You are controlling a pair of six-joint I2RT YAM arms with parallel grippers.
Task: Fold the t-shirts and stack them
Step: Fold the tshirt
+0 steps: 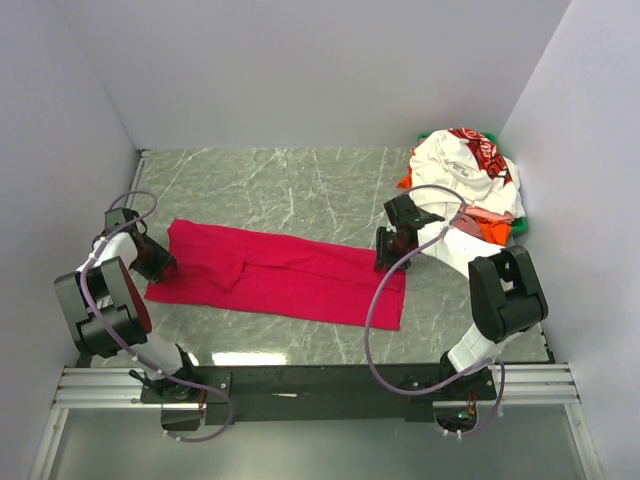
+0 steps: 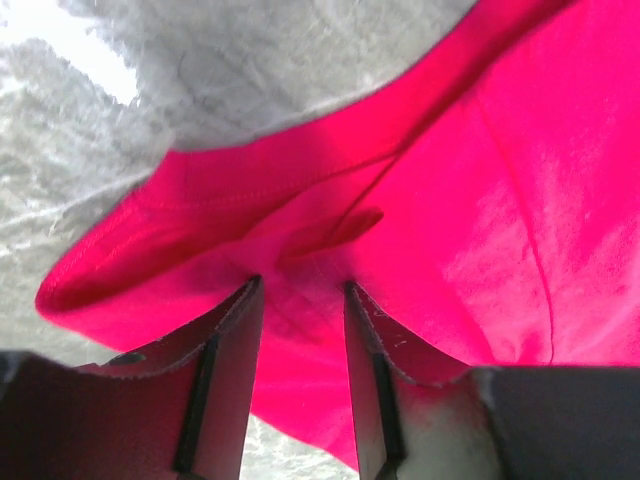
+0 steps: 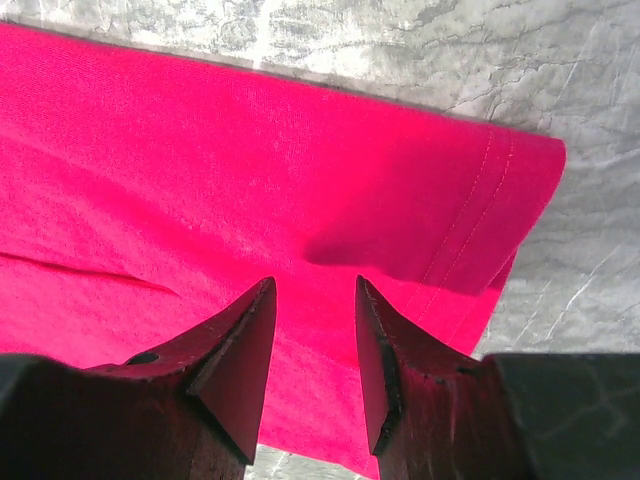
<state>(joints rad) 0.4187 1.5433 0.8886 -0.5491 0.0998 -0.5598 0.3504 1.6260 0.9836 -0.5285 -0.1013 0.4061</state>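
Crimson t-shirt (image 1: pixel 290 275), lying flat on the marble-patterned table (image 1: pixel 300 185) as a long narrow band that runs from the left arm towards the right, its sides apparently already turned in. The step in hand is judged to be the crosswise fold of this band, each arm being stationed at one short end. Left gripper (image 2: pixel 300 285): jaws part-way open and set down at the left end, where the hem is rolled and a small pucker of cloth rises between the tips; the cloth is touched but not visibly pinched. Right gripper (image 3: pixel 315 282): jaws likewise part-way open, tips at the surface of the right end just inside the stitched hem, with a low ridge of fabric ahead of them and nothing clamped. The next move would call for closing on all layers at one end, lifting only enough to clear the cloth below, and carrying that end across to meet the other with edges aligned. At the far right corner, well apart from the band, the white printed t-shirt (image 1: pixel 455 165) tops an unfolded heap, with an orange t-shirt (image 1: pixel 490 230) beneath it.
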